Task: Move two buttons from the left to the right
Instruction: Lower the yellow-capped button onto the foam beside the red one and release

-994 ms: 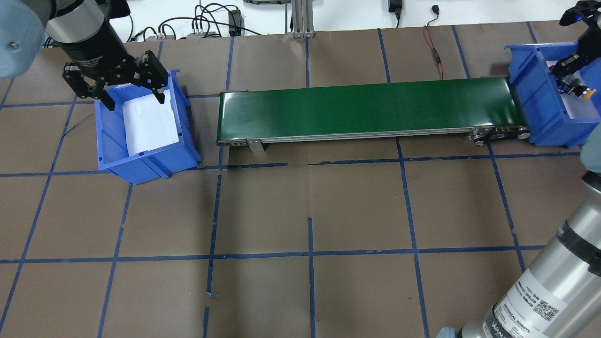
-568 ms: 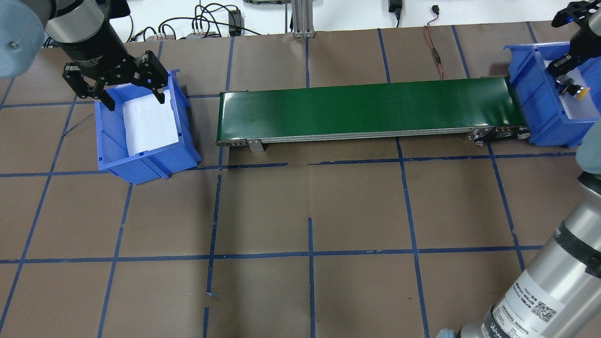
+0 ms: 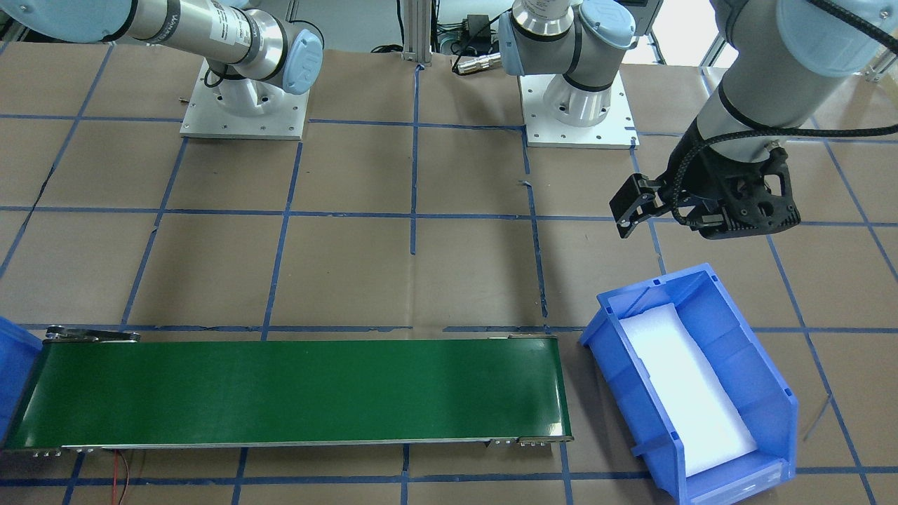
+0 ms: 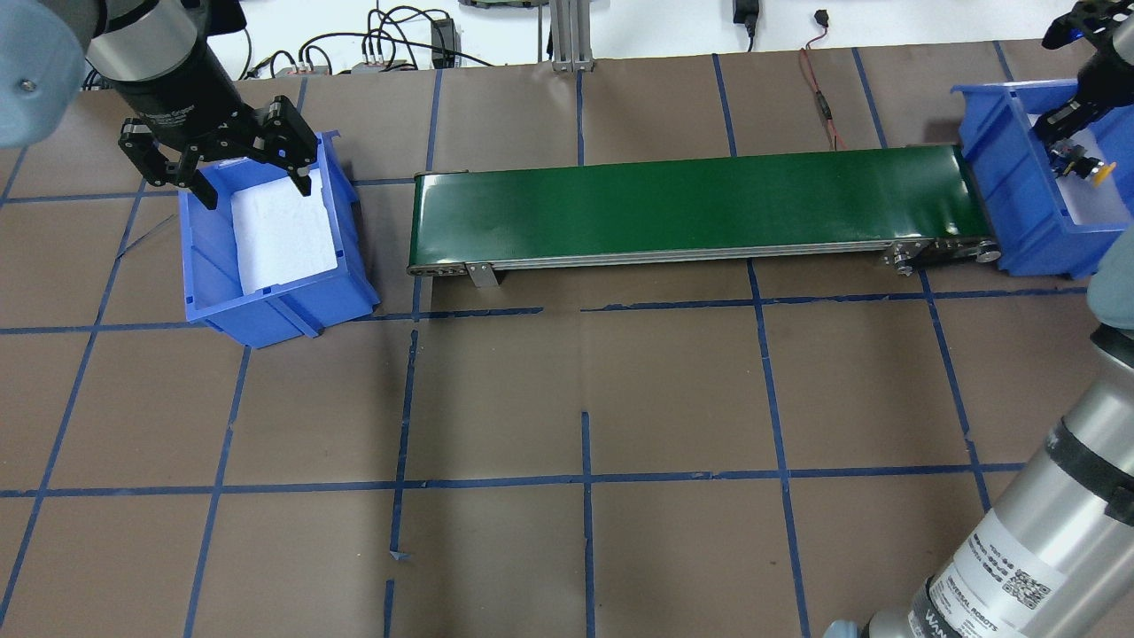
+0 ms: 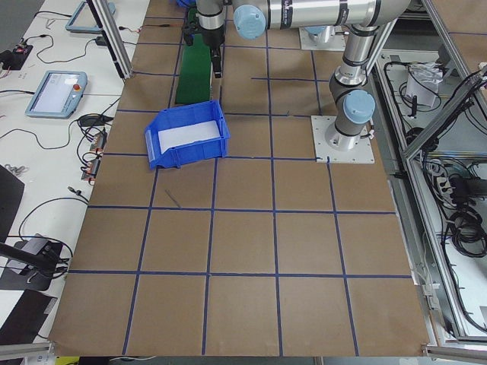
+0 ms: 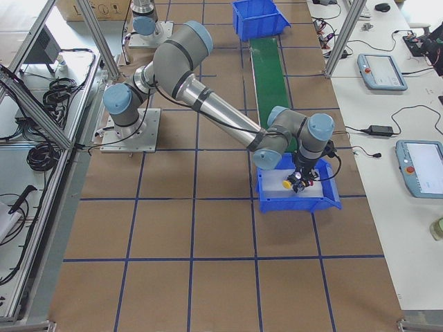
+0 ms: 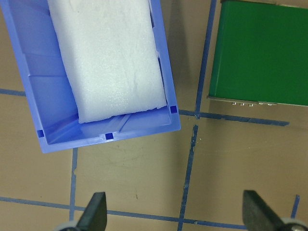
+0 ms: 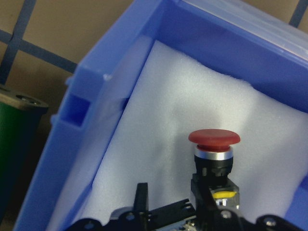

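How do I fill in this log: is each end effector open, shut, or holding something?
Left end effector: open, holding nothing.
Right end effector: cannot be told; it is down at the red button.

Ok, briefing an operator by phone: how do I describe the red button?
Follow the green conveyor belt to the blue bin at the robot's right end. Over its white foam, the right end effector is down at the red button; its red mushroom cap sets it apart from the yellow button beside it.
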Tool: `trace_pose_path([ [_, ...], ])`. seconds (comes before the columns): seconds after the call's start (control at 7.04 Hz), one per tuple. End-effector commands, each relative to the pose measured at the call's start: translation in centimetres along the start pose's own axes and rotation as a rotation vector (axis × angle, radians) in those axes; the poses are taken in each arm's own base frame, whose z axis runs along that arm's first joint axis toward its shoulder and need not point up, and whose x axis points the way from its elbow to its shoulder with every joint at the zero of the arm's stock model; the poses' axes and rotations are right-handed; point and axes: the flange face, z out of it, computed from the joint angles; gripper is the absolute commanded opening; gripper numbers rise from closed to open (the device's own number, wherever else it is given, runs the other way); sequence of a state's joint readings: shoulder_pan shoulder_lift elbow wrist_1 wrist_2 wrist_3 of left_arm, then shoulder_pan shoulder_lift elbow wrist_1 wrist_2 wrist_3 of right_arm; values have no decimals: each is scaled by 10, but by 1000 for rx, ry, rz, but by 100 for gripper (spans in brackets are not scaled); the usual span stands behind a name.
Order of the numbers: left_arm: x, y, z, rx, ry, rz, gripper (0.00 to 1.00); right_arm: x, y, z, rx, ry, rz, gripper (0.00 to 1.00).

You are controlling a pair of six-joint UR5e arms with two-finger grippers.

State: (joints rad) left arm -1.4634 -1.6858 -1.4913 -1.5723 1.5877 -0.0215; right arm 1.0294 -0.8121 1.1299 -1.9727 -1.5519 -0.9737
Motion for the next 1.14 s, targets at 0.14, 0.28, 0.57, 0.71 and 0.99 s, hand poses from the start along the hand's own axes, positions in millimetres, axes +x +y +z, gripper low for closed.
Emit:
trace_pose_path([
  [0.14, 0, -1, 1, -1, 0, 0, 100, 3, 9, -1, -13, -11, 6, 6],
  [0.28, 2, -1, 2, -3, -2, 2, 100, 7, 13, -1, -13, -11, 11, 6],
  [0.57, 2, -1, 1, -1, -2, 2, 100, 10, 17, 1, -15, -13, 17, 6],
  [0.71, 2, -1, 1, -1, -2, 2, 100, 9, 17, 1, -16, -14, 17, 6],
  [0.99, 2, 0, 2, -4, 0, 2, 100, 6, 20, 9, -27, -27, 25, 36],
])
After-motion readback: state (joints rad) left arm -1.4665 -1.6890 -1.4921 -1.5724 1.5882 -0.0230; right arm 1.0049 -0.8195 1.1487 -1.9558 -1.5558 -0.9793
